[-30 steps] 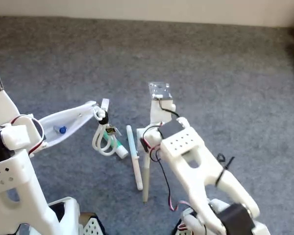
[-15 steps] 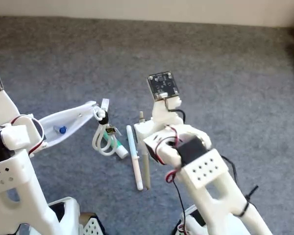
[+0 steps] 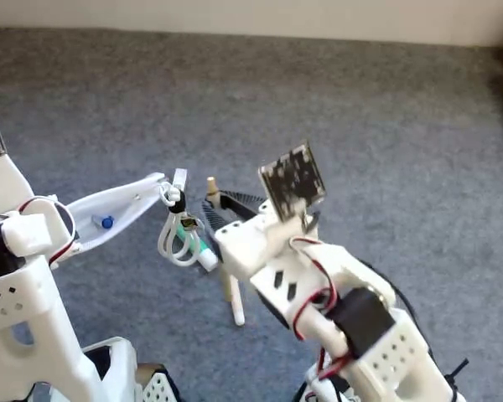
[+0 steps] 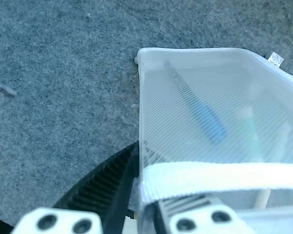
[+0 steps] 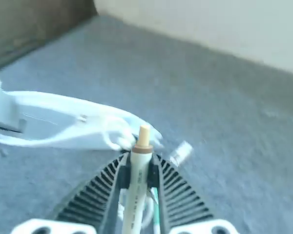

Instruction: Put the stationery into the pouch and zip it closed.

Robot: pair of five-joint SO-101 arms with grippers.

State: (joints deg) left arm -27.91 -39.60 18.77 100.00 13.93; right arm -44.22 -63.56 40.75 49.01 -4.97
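Note:
A white mesh pouch hangs open at the left, and my left gripper is shut on its rim. A blue pen shows through the mesh. My right gripper is shut on a beige pen, held off the carpet with its tip pointing up. In the right wrist view the beige pen sits between the jaws, with the pouch a short way beyond. A pale blue pen lies on the carpet under the right arm.
A white cord loop and a green-and-white stick lie on the grey carpet between the pouch mouth and the right gripper. A wall runs along the far edge.
The right arm has lifted the beige pen off the carpet and swung it left, toward the pouch mouth. The left arm and pouch have not moved.

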